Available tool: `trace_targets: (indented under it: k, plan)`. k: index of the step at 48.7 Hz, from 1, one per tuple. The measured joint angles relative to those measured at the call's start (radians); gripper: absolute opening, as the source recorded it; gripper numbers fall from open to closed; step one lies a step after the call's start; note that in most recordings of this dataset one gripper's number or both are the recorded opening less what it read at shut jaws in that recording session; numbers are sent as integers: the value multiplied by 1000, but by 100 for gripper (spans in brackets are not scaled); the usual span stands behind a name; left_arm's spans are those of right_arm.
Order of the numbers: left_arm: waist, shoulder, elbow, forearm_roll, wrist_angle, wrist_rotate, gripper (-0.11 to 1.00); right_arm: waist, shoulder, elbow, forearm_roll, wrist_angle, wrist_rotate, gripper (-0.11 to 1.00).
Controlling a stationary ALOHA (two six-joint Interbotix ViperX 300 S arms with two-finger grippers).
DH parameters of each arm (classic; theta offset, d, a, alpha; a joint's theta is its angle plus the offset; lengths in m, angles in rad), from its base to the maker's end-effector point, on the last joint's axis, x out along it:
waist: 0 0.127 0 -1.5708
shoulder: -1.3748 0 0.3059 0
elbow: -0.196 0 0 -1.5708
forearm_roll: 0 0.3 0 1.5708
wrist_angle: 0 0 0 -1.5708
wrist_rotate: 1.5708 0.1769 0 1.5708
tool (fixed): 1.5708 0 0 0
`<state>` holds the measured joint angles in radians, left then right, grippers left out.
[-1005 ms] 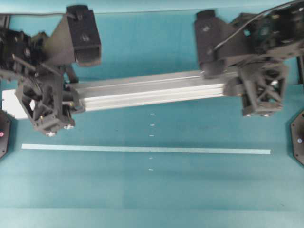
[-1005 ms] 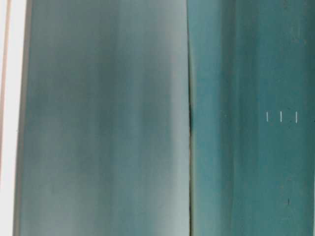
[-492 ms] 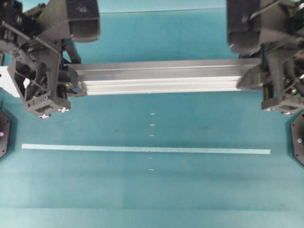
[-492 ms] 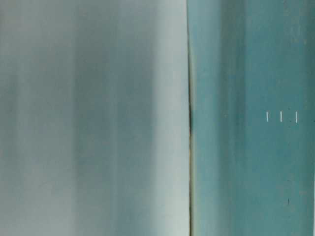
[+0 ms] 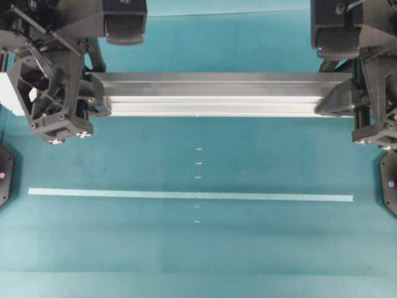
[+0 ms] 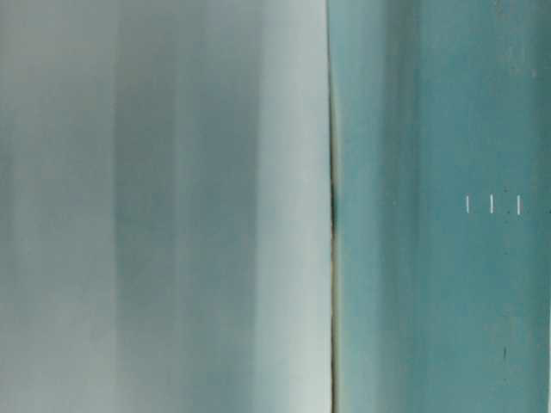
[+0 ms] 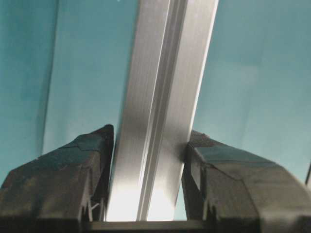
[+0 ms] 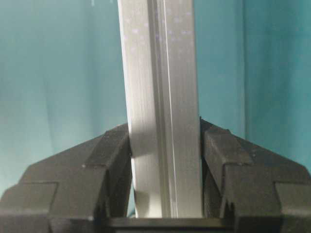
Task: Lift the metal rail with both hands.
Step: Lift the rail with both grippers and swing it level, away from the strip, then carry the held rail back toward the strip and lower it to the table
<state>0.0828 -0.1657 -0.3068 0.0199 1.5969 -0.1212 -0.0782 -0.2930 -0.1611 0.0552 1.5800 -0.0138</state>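
I am gripping the metal rail [image 5: 214, 94] at both ends: my left end effector [image 5: 93, 102] is clamping the left end, and my right end effector [image 5: 340, 99] is clamping the opposite end. In the left wrist view the two black fingers [image 7: 68, 174] are pressing against the rail's grooved sides, and in the right wrist view the fingers [image 8: 104, 160] are doing the same, so both are closed narrow on the bar with nothing else between them.

The rail is lying level, running parallel to the pale tape strip [image 5: 189, 195] and well apart from it, on the far side of the short white tick marks [image 5: 198, 163]. Judging from how large and bright it is showing overhead, and from the blurred silver mass filling much of the table-level view, I am taking it to be already off the teal desk [image 5: 198, 248]. The grasp and the raise are looking done; what I am judging to be left is holding both ends even.

I am finding no readable brand, label or writing anywhere.
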Motion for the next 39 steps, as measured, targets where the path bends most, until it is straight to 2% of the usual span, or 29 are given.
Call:
trace_targets:
  k: [34,39]
  plan:
    - [0,0,-2,0,-2,0,35,0,2,3,0,2,0,40]
    - [0,0,6,0,-32,0,35,0,-2,28,0,2,-3,40]
